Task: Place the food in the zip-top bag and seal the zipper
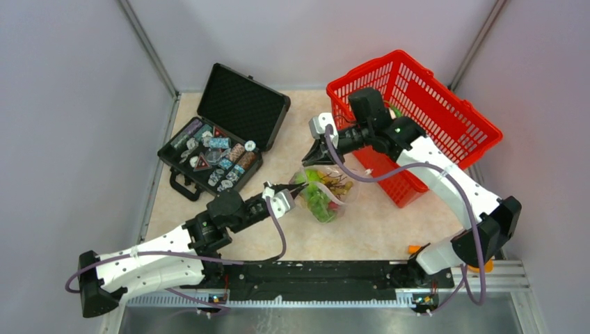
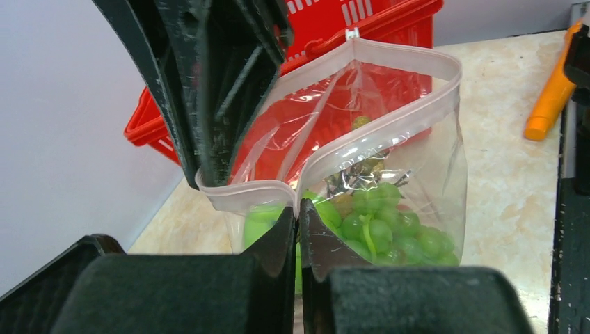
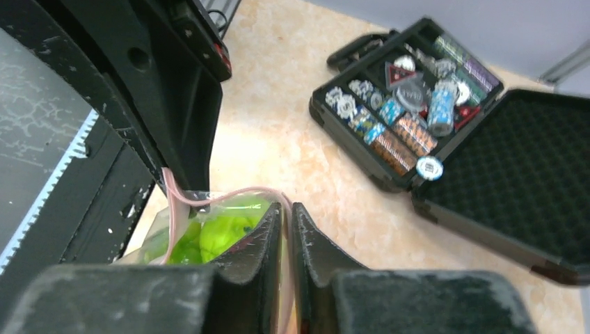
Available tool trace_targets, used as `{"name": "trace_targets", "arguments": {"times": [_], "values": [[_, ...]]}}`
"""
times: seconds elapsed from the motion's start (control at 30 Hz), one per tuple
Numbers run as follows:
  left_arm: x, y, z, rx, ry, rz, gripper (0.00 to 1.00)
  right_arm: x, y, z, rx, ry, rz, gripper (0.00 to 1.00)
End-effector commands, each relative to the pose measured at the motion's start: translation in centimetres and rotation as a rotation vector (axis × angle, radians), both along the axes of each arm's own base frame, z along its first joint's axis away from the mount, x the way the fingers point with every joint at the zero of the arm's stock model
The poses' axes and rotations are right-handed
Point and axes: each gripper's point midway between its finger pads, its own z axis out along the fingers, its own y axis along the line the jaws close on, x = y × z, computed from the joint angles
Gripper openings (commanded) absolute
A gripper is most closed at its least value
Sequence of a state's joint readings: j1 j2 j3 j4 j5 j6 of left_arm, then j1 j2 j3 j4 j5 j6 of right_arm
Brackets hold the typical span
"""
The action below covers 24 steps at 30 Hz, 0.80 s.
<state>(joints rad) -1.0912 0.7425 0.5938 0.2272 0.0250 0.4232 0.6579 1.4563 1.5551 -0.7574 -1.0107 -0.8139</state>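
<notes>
Both arms reached inward over desk (image 1: 389,223); left fingers clamped tight on zip-top bag (image 2: 431,188) zipper (image 2: 389,115), right fingers just opening around it.

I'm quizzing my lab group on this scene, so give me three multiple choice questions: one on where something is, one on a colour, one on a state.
1. Where does the bag lie?
A) between the case and the basket
B) inside the basket
C) inside the case

2. What colour is the zipper?
A) blue
B) pink
C) black

3. The bag's mouth is:
A) sealed flat
B) cut off
C) gaping

Answers:
1 A, the top view shows it lying between the two.
2 B, the left wrist view shows a pale pink strip along the mouth.
3 C, in the left wrist view the two lips stand well apart.
</notes>
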Motion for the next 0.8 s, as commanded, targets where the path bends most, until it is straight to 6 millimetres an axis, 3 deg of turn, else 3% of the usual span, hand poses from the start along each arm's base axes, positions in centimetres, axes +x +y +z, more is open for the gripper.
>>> {"name": "trace_targets", "arguments": {"times": [0.0, 0.13, 0.2, 0.33, 0.47, 0.6, 0.77], "values": [[1.5, 1.0, 1.7, -0.091, 0.014, 0.103, 0.00, 1.6, 0.1, 3.5, 0.119, -0.070, -0.135, 0.22], [2.6, 2.6, 1.7, -0.122, 0.037, 0.205, 0.00, 4.0, -1.4, 6.0, 0.212, -0.090, -0.369, 0.48], [2.7, 3.5, 1.5, -0.129, 0.037, 0.225, 0.00, 4.4, -3.3, 7.8, 0.269, -0.098, -0.441, 0.51], [2.5, 5.1, 1.5, -0.162, 0.042, 0.246, 0.00, 4.5, -7.4, 8.2, 0.311, -0.063, -0.481, 0.52], [2.1, 6.0, 1.5, -0.154, 0.024, 0.236, 0.00, 2.5, -9.3, 6.6, 0.268, -0.079, -0.412, 0.52], [1.9, 6.5, 2.0, -0.160, 0.008, 0.243, 0.00, 1.1, -10.0, 3.3, 0.184, -0.069, -0.375, 0.51], [1.8, 6.2, 1.8, -0.135, 0.010, 0.225, 0.00, 0.3, -11.4, 2.1, 0.205, -0.052, -0.357, 0.52]]}}
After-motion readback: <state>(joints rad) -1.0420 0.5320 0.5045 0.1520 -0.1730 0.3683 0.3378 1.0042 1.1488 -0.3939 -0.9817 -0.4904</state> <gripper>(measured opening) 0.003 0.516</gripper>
